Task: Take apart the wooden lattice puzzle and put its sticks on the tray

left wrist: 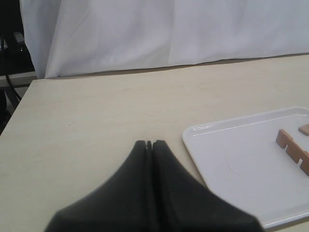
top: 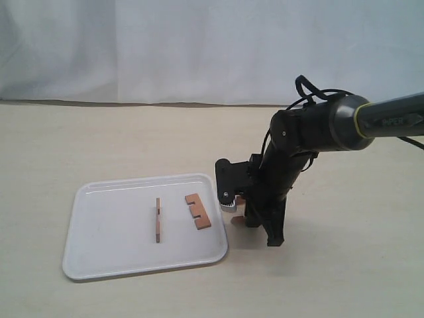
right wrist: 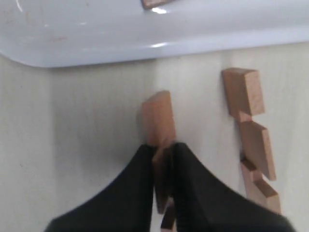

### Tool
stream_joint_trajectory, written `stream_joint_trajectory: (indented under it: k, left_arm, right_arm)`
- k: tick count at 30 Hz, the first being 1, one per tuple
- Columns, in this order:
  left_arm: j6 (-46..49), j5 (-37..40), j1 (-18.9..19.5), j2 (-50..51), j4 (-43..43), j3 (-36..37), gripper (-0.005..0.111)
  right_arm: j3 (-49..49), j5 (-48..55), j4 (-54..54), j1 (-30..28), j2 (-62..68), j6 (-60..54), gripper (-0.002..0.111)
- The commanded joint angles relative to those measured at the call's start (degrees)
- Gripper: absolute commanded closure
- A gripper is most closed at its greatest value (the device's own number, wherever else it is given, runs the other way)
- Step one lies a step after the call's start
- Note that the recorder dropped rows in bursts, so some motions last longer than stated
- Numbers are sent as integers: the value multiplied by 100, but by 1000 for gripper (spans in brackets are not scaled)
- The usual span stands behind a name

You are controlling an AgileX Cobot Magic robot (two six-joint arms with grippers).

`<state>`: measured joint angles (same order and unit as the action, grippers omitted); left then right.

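Note:
No interlocked lattice puzzle is in view, only separate sticks. The white tray (top: 112, 233) holds two reddish-brown sticks: one on its edge (top: 158, 220), one lying flat (top: 198, 211) with its notches showing. Just off the tray's right rim, my right gripper (right wrist: 163, 150) points down at the table and is shut on a third stick (right wrist: 158, 118). A fourth stick (right wrist: 251, 135) lies on the table beside it. My left gripper (left wrist: 149, 143) is shut and empty, hovering over bare table by the tray (left wrist: 231, 159); the exterior view does not show it.
The tabletop is pale wood with a white cloth backdrop (top: 199, 46) behind it. The right arm (top: 318, 126) reaches in from the right edge. The left wrist view shows the table's edge and dark cabling (left wrist: 9, 48) beyond it.

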<state>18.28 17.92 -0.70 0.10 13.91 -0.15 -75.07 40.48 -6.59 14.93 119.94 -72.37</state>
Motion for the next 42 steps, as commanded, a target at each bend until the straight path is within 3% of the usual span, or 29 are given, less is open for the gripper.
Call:
stream_joint_trajectory:
  k: [1,7,13,18,21,26,30,37,42]
  left_arm:
    - [-8,-30,15,-10,11,15,107]
    - [-8,-30,15,-10,11,15,107]
    - [-8,-30,15,-10,11,15,107]
    - [-8,-30,15,-10,11,15,107]
    - [-8,-30,15,-10,11,15,107]
    - [-8,-30,15,-10,11,15,107]
    - [-8,-30,15,-10,11,15,107]
    - [-8,-30,15,-10,11,15,107]
    - [-8,-30,15,-10,11,15,107]
  right_arm:
    - [17,22,-2,-16,-34,89,104]
    - [17,468,-129,-16,-596,486,104]
    - [17,774,-2376,6,-1269,405,104]
    - [3,566,-3550,597,-1644,257,104]
    - [-6,262,-3104,1077,-1712,514,104]
    - [-61,-226,-1423,1400,-1712,2324,104]
    - [-220,92,-459,1131,-1702,3711,98]
    - [-220,650,-18,311,-1383,3764,61]
    - [-220,698,-3,23,-894,3492,61]
